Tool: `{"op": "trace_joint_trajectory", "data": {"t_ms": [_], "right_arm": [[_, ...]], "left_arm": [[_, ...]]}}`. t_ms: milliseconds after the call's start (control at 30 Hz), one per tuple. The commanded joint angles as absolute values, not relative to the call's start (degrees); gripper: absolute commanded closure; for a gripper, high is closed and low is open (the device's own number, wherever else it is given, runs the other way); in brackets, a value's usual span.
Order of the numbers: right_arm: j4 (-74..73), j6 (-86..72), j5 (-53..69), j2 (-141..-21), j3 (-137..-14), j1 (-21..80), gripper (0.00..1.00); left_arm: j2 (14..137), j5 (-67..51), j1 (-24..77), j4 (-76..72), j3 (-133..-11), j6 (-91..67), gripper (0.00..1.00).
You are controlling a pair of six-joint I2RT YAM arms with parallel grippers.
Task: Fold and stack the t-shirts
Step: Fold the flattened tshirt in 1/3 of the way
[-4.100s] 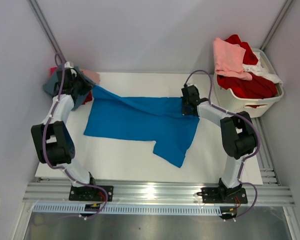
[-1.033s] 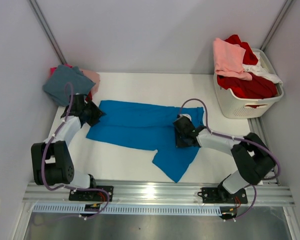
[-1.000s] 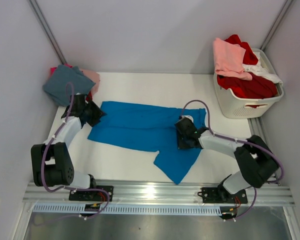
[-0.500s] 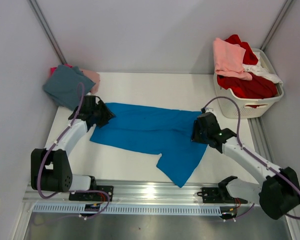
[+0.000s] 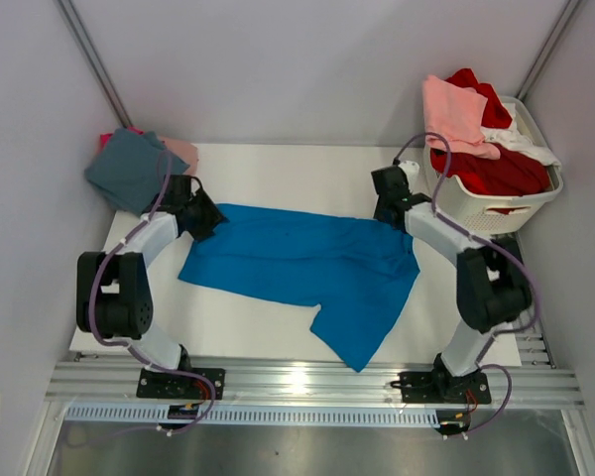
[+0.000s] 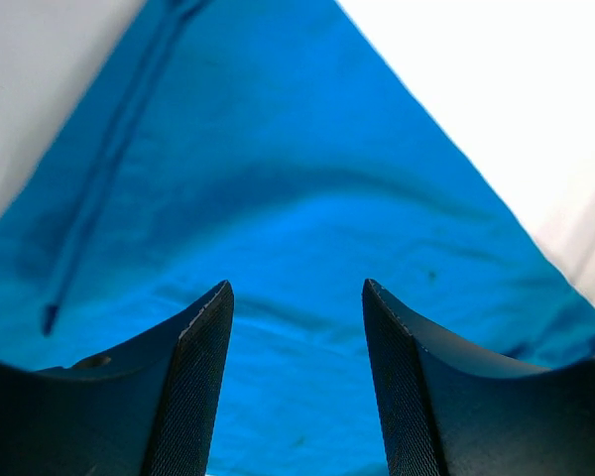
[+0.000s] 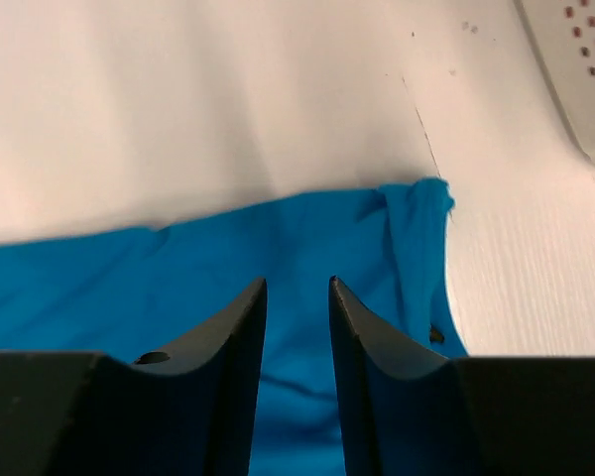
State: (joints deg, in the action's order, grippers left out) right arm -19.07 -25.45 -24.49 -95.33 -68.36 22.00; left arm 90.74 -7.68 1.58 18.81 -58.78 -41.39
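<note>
Centre of the white worktop (image 5: 278, 169): bright blue t-shirt (image 5: 297, 260) spread out flat, long axis left to right, lightly creased, one flap reaching toward the near edge right of centre

Far left corner of that shirt: left gripper (image 5: 204, 216). Left wrist view: fingers (image 6: 200, 347) set well apart, nothing clamped between them, blue cloth filling the whole gap beyond; contact of the tips with the cloth not discernible

Far right corner of the shirt: right gripper (image 5: 387, 212), just beside the white slatted laundry basket (image 5: 481, 210). Right wrist view: fingers (image 7: 233, 337) parted by a narrow gap only, nothing held; past the tips, the shirt's far edge with a small bunched fold at its corner, bare worktop beyond, and a perforated corner of the laundry basket (image 7: 575, 79) at upper right

Far left corner of the worktop: small pile topped by a dusty teal t-shirt (image 5: 127, 171), with pale pink cloth (image 5: 183, 151) and a sliver of red cloth (image 5: 106, 140) showing from beneath

Inside the basket at far right: pale pink t-shirt (image 5: 454, 114) draped over the far left rim, red t-shirts (image 5: 496, 171) heaped in the middle, white garment (image 5: 531, 147) along the right side
</note>
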Motion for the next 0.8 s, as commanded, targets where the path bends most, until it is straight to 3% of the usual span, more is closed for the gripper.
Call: {"op": "trace_joint_trajectory", "data": {"t_ms": [0, 200, 767], "right_arm": [[-22.92, -25.4, -30.58, -102.99, -75.66, 21.71, 0.66], [-28.47, -24.35, -33.04, -113.8, -85.25, 21.71, 0.68], [-40.07, -20.3, -54.84, -122.6, -90.53, 22.68, 0.74]], "left_arm": [[93.85, -8.43, 0.18, 19.6, -63.01, -40.17, 0.41], [99.74, -13.18, -1.76, 19.6, -66.87, -40.61, 0.42], [110.21, -18.01, -2.72, 20.04, -75.06, -40.78, 0.44]]}}
